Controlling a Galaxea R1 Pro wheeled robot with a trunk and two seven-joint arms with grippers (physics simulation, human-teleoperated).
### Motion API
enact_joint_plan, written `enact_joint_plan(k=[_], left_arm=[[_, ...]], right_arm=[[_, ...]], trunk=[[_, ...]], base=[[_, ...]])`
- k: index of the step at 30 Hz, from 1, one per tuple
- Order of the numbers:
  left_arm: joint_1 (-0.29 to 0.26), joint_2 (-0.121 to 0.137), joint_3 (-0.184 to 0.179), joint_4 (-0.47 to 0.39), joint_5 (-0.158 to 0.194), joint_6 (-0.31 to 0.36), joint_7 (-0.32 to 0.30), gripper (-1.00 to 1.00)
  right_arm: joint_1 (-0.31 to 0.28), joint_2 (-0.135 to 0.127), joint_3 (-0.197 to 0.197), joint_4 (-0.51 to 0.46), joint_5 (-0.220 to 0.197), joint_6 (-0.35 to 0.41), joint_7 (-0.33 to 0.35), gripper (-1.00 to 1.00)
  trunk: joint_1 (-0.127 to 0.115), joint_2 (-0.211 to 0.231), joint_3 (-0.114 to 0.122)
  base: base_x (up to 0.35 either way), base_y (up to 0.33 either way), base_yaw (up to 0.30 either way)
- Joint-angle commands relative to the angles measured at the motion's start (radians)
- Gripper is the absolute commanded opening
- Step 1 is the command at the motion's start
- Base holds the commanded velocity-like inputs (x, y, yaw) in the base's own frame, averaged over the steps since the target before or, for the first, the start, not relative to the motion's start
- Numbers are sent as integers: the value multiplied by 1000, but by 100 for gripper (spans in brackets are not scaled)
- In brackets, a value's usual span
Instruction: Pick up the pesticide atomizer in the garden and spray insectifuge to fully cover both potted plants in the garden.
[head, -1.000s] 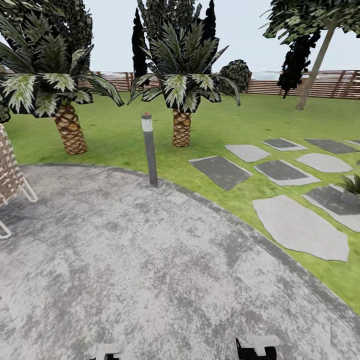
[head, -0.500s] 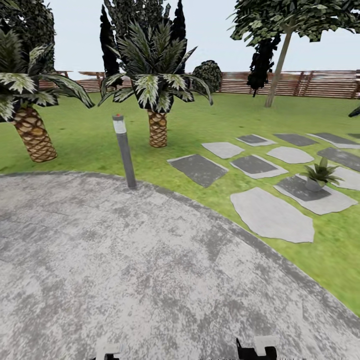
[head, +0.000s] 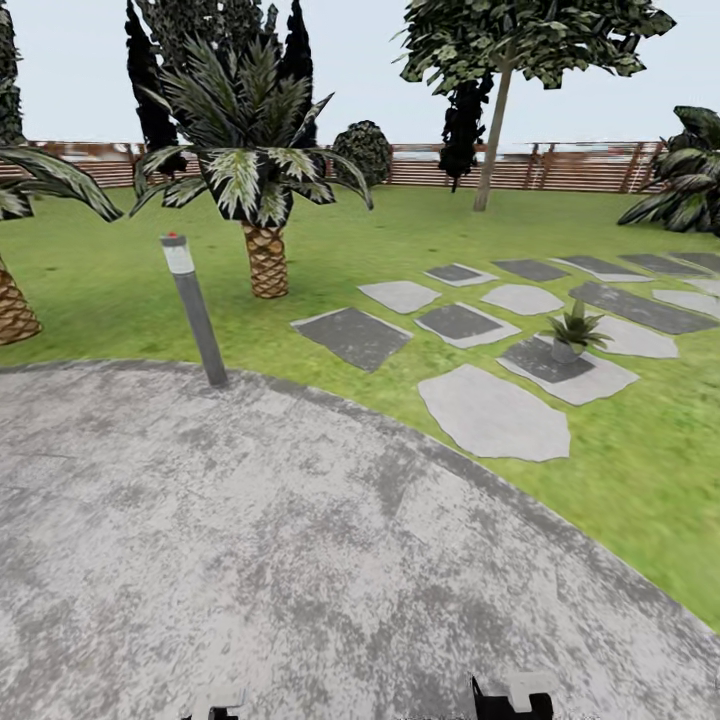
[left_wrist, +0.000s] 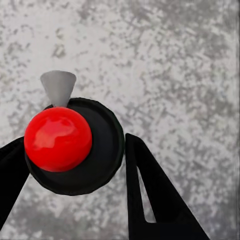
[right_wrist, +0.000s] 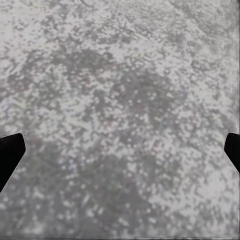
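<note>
- Head view: the robot stands on the round mottled-grey paved patio (head: 300, 560). One small potted plant with pointed green leaves in a grey pot (head: 570, 335) sits on a grey stepping slab (head: 568, 372) in the green lawn (head: 640, 470), ahead and to the right. A grey bollard lamp with a red cap (head: 195, 310) stands at the patio edge, with a scaly-trunked palm (head: 255, 200) and a brown slatted wooden fence (head: 560, 168) beyond.
- Against the earlier head frames, the whole scene has slid leftward, so the camera has turned right; the plant now sits nearer centre.
- Left wrist view: the left gripper (left_wrist: 75, 175) has its black fingers (left_wrist: 150, 195) closed around the dark-bodied pesticide atomizer with a red spot on top (left_wrist: 70, 145), carried above the paving.
- Right wrist view: the right gripper (right_wrist: 120, 150) is spread wide with nothing between its fingertips.
- Judgement: pickup is done and the approach is in hand. The next move calls for driving toward the plant, then aiming the nozzle at it.
</note>
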Motion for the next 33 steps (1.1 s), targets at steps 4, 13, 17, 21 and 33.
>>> enact_joint_plan(k=[4, 13, 17, 21, 33], left_arm=[[0, 0, 8, 1, -10, -4, -4, -100], [0, 0, 7, 1, -12, -4, -4, -100], [0, 0, 7, 1, -12, -4, -4, -100], [0, 0, 7, 1, -12, -4, -4, -100], [0, 0, 5, 1, -12, -4, -4, -100]], right_arm=[[-1, 1, 9, 1, -8, -2, -3, 100], [-1, 2, 8, 2, -8, -3, -4, 100], [-1, 2, 8, 2, -8, -3, -4, 100], [-1, 2, 8, 2, -8, -3, -5, 100], [-1, 1, 9, 2, -7, -4, -5, 100]], trunk=[[0, 0, -1], [0, 0, -1], [0, 0, -1], [0, 0, -1], [0, 0, -1]], base=[[54, 0, -300], [301, -2, -300], [321, -87, -300], [299, -132, -300], [286, -153, -234]])
